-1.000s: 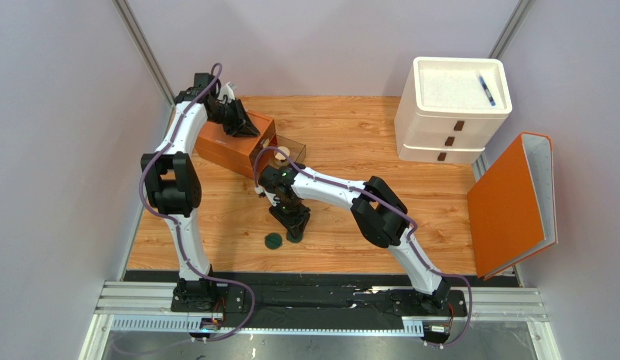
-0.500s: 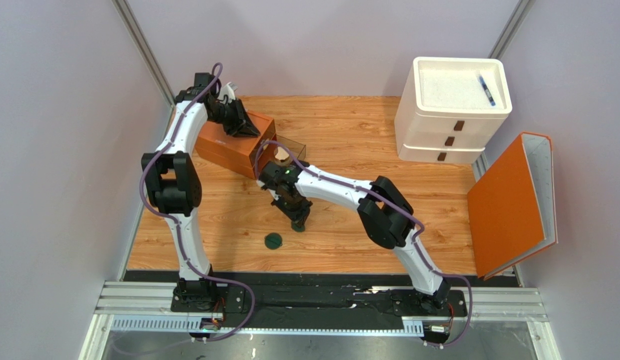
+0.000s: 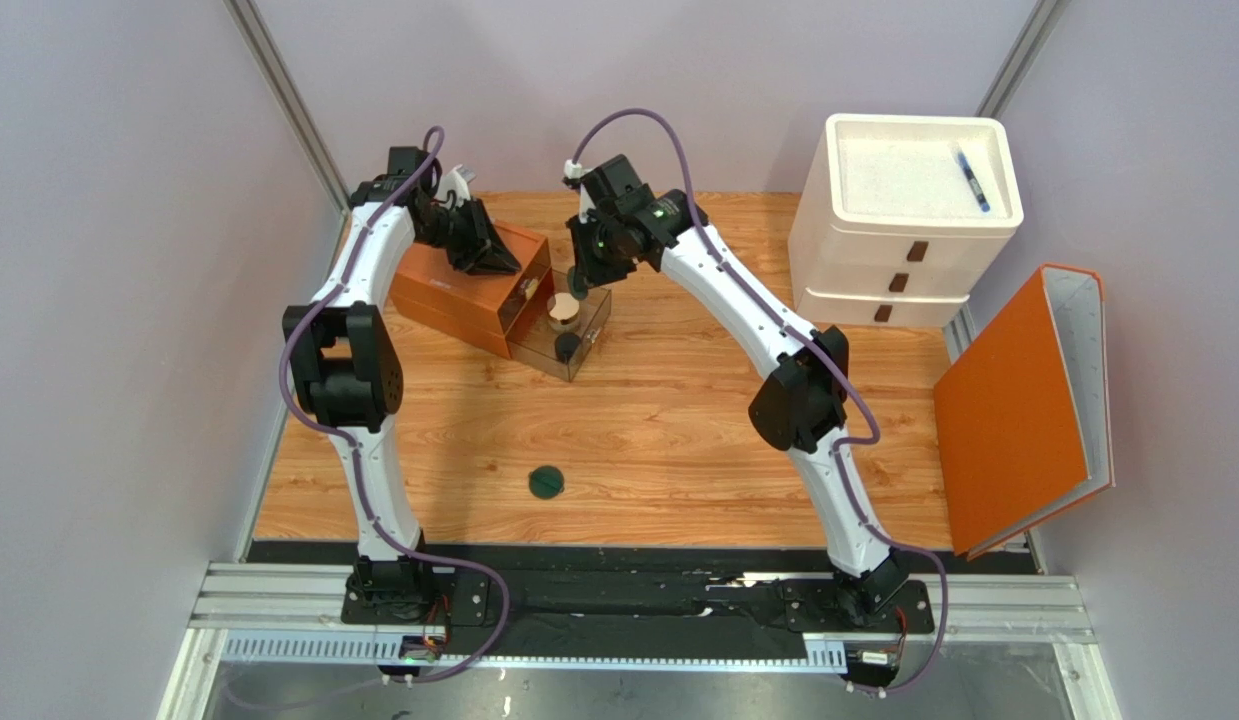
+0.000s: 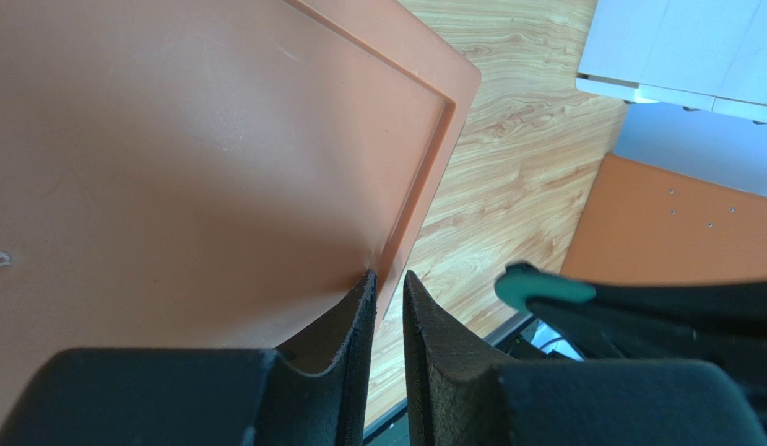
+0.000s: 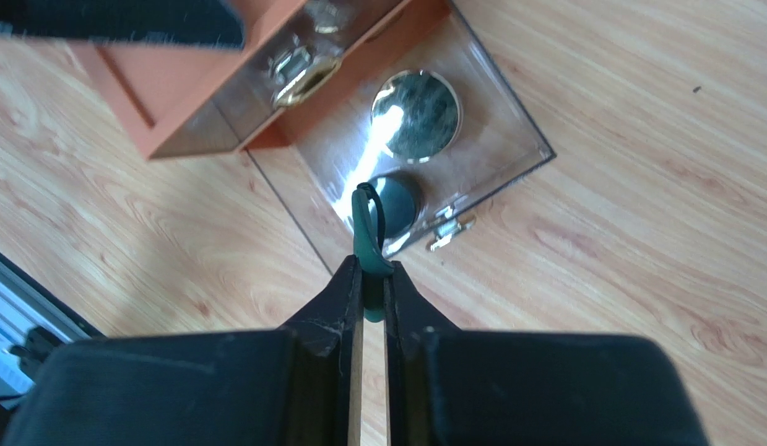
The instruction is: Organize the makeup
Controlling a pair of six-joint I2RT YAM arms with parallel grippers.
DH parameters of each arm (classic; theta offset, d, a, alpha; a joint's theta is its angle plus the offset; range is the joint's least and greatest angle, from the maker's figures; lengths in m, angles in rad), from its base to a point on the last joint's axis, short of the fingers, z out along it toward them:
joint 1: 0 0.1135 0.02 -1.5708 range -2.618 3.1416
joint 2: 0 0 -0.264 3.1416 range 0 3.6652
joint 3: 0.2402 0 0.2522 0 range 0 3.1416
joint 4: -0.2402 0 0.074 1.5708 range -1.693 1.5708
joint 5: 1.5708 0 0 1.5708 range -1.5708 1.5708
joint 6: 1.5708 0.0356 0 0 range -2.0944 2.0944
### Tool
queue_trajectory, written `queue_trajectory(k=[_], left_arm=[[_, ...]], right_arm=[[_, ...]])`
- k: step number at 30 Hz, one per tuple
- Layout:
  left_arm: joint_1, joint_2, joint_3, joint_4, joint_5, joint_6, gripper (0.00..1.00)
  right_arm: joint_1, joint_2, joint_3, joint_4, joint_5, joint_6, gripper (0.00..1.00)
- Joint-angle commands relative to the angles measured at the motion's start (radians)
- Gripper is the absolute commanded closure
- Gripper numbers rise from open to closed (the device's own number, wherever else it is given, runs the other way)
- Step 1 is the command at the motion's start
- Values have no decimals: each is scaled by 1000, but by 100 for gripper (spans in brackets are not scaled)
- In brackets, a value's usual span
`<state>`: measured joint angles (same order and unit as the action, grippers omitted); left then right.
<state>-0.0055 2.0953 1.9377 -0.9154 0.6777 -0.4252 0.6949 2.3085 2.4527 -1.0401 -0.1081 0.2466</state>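
Note:
The orange drawer box (image 3: 468, 288) stands at the back left with its clear drawer (image 3: 586, 324) pulled out. In the drawer lie a round tan jar (image 3: 562, 308) (image 5: 415, 116) and a black round cap (image 3: 570, 347) (image 5: 397, 197). My right gripper (image 3: 586, 279) (image 5: 370, 277) hangs just above the drawer, shut on a dark-green disc (image 5: 368, 228) held edge-on. The disc also shows in the left wrist view (image 4: 543, 287). The second dark-green disc (image 3: 546, 482) lies flat on the table near the front. My left gripper (image 3: 487, 249) (image 4: 385, 283) is closed on the box's top edge. No bottles show clearly.
A white drawer unit (image 3: 899, 248) stands at the back right with a blue pen (image 3: 971, 177) on its top tray. An orange board (image 3: 1019, 408) leans at the right edge. Grey walls close in on both sides.
My right gripper has risen from the table beside the lying disc and swung back to above the open drawer, carrying one green disc. The left arm has not moved.

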Motion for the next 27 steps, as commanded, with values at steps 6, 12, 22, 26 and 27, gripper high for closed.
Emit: queue_trajectory(k=[6,12,22,26,27], left_arm=[[-1,26,-25,-11,-75,-3,75],[-1,16,-28,-8,-75,-14,75],[-1,11,-34,-4,-73,-18,75],[-1,9,-43,-2,-70,-9,75],[-1,6,-48,-2,-70,-7,75]], right_arm=[[14,123,57,71,-163,80,78],[20,112,34,58,-128,42,33],[32,-32,-148,31,-154,-18,31],[107,-115,-294,-14,-165,-104,32],[124,-133,-314,-38,-156,-122,32]])
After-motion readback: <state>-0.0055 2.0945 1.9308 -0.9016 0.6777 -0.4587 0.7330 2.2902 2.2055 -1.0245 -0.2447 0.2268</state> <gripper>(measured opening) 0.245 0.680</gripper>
